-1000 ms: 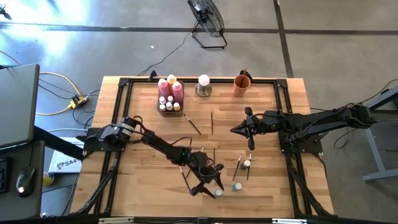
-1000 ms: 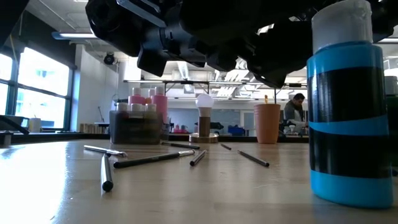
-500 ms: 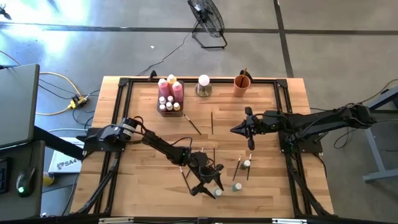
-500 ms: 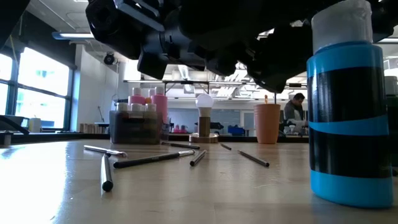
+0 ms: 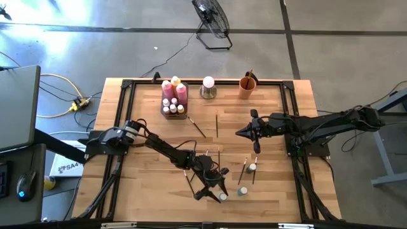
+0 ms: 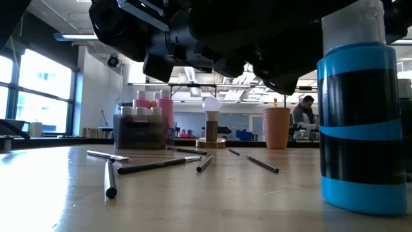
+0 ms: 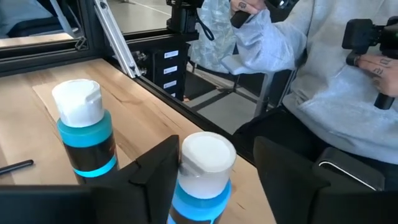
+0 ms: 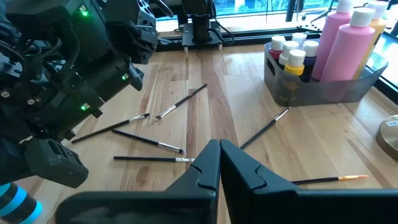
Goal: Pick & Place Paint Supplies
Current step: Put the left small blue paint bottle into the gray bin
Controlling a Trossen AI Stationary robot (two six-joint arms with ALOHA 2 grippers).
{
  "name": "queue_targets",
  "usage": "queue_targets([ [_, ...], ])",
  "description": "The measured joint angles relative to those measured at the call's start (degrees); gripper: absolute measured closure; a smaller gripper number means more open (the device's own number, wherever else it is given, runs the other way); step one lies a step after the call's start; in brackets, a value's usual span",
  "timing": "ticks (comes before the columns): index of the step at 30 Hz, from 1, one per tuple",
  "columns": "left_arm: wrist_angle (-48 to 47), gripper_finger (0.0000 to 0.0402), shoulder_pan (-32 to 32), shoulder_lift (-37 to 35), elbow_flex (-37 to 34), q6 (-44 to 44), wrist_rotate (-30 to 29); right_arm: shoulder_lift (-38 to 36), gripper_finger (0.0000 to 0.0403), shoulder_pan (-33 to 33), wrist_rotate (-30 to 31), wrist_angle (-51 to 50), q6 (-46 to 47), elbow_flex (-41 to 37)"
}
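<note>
From above you get even, bright light on the desk [image 5: 152, 203], with a pale glare patch on the floor [image 5: 70, 44] beyond the desk's far left corner and only soft, short shadows under the arms. At desk height you look into backlight: the windows [image 6: 38, 96] behind the desk glow, the arm overhead goes to a near-black silhouette, and the blue bottle [image 6: 360, 122] closest to the lens is soft and oversized. The left wrist picture blurs its own left tool [image 7: 214, 180]; the right wrist picture is bright and sharp around the grey tray [image 8: 323, 87].
</note>
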Motion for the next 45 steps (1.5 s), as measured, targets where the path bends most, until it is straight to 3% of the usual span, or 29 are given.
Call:
queue_targets([
  [7,0.01,0.0228,0.00,0.00,0.00,0.06,-0.05,0.00,0.0399,0.00,0.02,0.00,0.00,0.02],
  [45,-0.66,0.0230,0.38,0.04,0.00,-0.07,-1.51,0.00,0.0399,0.00,0.00,-0.02,0.00,-0.01],
])
